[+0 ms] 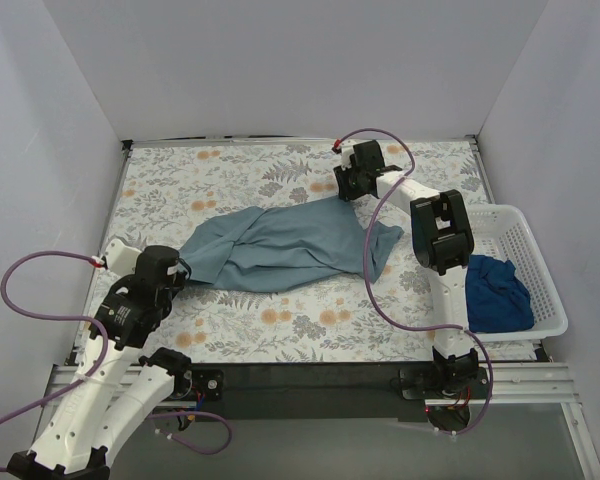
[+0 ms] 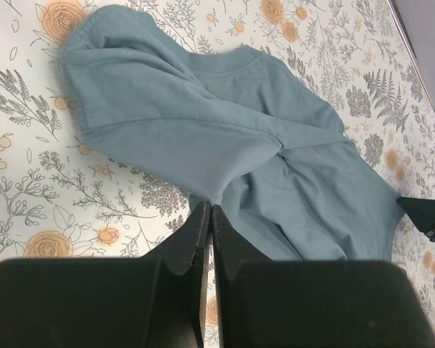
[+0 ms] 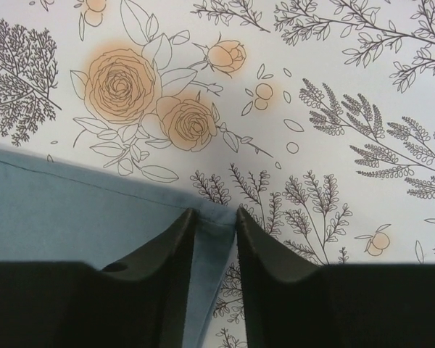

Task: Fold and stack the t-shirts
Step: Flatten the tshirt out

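A slate-blue t-shirt lies crumpled and stretched out across the middle of the floral table. My left gripper is at its near-left end. In the left wrist view its jaws are pressed together on the shirt's edge. My right gripper is at the shirt's far-right corner. In the right wrist view its jaws stand a narrow gap apart, with the hemmed corner lying flat between them. A darker blue t-shirt lies bunched in the basket.
A white plastic lattice basket stands at the table's right edge, beside the right arm. White walls enclose the table on the left, back and right. The floral cloth covers the table.
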